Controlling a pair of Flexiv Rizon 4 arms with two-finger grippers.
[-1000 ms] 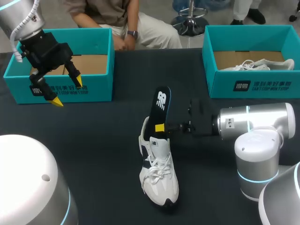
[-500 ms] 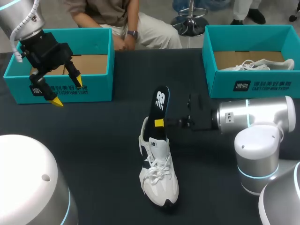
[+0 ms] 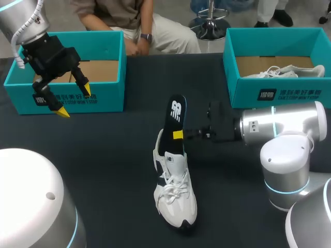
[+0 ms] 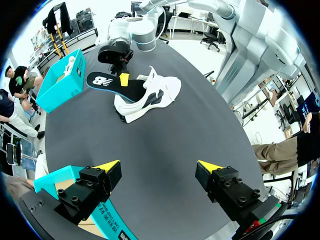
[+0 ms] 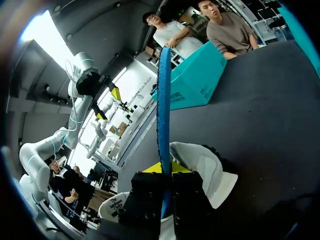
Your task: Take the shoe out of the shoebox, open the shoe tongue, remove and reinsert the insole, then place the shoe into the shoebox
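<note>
A white sneaker (image 3: 176,192) lies on the black table (image 3: 114,155), toe toward the near edge. A black insole (image 3: 177,114) with a white logo sticks up out of its heel opening. My right gripper (image 3: 177,135) comes in from the right and is shut on the insole's middle. In the right wrist view the insole (image 5: 164,115) stands edge-on between the fingers of my right gripper (image 5: 164,172), over the shoe (image 5: 202,167). My left gripper (image 3: 74,100) hangs open in front of the left teal shoebox (image 3: 111,101). From the left wrist, the open left gripper (image 4: 159,166) looks across at the shoe (image 4: 152,95).
A second teal shoebox (image 3: 310,98) at the far right holds another white shoe (image 3: 274,72). The left shoebox shows bare cardboard inside. My right arm's elbow (image 3: 284,155) stands at the right of the shoe.
The right gripper's fingers have closed onto the insole, and the gripper has shifted slightly away from the near edge. The left arm has not moved.
</note>
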